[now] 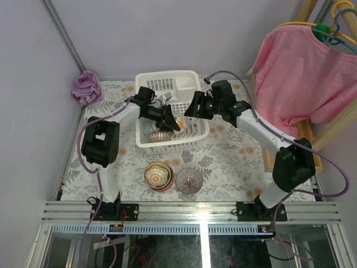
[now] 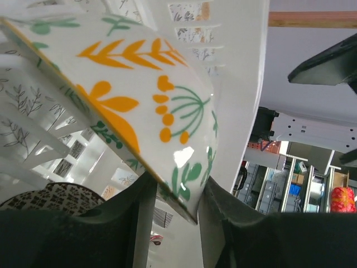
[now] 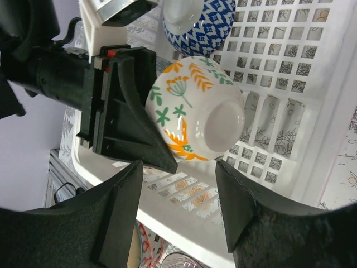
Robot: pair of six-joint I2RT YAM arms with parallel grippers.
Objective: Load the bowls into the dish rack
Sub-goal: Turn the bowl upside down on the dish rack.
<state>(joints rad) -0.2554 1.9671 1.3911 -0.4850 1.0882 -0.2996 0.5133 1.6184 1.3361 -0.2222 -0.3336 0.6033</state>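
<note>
left jaws pinch the rim of the flowered bowl (image 3: 195, 106) tilted inside the dish rack (image 1: 173, 147), right jaws wide and empty beside it, a blue bowl (image 3: 192, 22) already in, while a yellow bowl (image 1: 158, 175) and a grey bowl (image 1: 189, 180) wait on the desk (image 1: 234, 162).

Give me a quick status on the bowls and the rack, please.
Left gripper pinching rim of flowered bowl, inside the rack. Right gripper open, empty, close beside. Blue bowl already racked; nothing blocking.

white links (image 1: 262, 131), black joints (image 1: 100, 144), lilac cables (image 1: 80, 148); the right gripper (image 3: 178, 166) is matte black, thick-fingered.
</note>
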